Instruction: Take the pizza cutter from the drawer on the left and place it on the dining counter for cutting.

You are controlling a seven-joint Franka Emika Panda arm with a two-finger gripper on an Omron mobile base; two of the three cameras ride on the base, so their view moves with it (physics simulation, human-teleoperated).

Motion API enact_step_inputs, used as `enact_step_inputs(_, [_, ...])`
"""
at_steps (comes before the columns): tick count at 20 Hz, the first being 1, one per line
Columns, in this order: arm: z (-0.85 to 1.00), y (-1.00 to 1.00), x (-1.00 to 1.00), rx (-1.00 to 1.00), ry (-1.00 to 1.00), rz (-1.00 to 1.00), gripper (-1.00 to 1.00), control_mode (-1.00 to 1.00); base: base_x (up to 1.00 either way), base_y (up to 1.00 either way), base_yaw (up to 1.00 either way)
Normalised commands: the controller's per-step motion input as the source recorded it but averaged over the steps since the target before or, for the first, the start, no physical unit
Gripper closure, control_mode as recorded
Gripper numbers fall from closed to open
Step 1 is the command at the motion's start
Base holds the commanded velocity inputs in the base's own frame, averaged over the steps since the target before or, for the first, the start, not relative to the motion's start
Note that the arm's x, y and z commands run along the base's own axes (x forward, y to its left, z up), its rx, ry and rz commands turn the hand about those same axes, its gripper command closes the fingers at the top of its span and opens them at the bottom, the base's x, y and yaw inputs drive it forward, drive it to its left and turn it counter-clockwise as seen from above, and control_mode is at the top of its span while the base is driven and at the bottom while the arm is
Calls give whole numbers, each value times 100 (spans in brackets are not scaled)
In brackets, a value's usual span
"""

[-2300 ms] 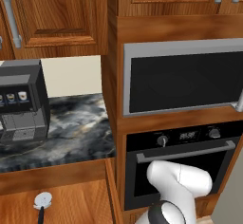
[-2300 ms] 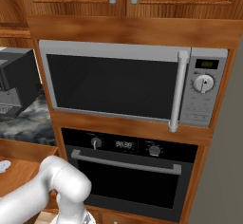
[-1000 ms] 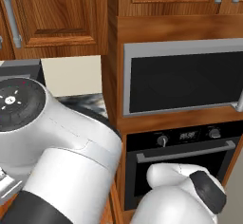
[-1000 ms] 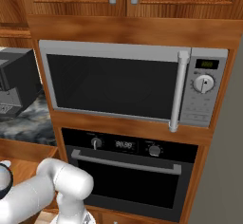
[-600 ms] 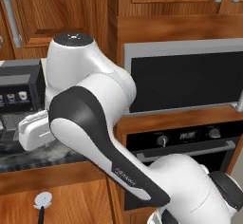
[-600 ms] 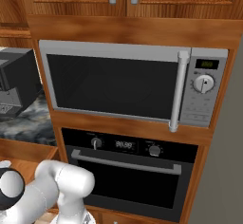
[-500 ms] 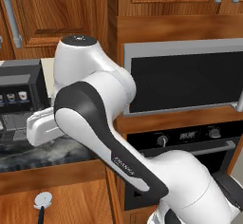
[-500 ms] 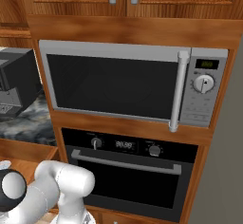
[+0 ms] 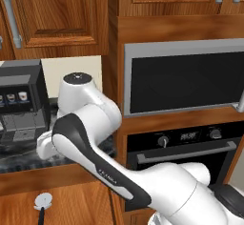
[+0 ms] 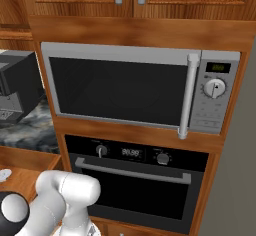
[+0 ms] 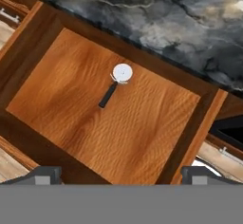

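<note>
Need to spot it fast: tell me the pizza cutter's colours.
White round wheel, black handle; pizza cutter shows best in the hand view.

I see the drawer (image 11: 142, 137) pulled out, its bare wooden floor carrying the pizza cutter (image 11: 114, 86) alone. The cutter lies flat, nearer the back edge than the front, its round blade toward the marbled counter (image 11: 190, 33) and its dark handle slanting toward the drawer's front. On that counter's left end stands a coffee machine (image 9: 21, 102).
</note>
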Motion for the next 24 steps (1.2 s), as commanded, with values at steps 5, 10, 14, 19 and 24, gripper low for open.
enact_step_inputs(5, [-68,38,41,0,22,-17,-100,-100,0,0,0])
enact_step_inputs(10, [-58,64,24,0,31,-27,-100,-100,0,0,0])
enact_step_inputs(14, [-58,50,27,-3,18,-27,-100,-100,0,0,0])
enact_step_inputs(19, [-51,28,11,-16,11,-24,-100,-100,0,0,0])
enact_step_inputs(24, [-44,9,0,-20,13,-25,-100,-100,0,0,0])
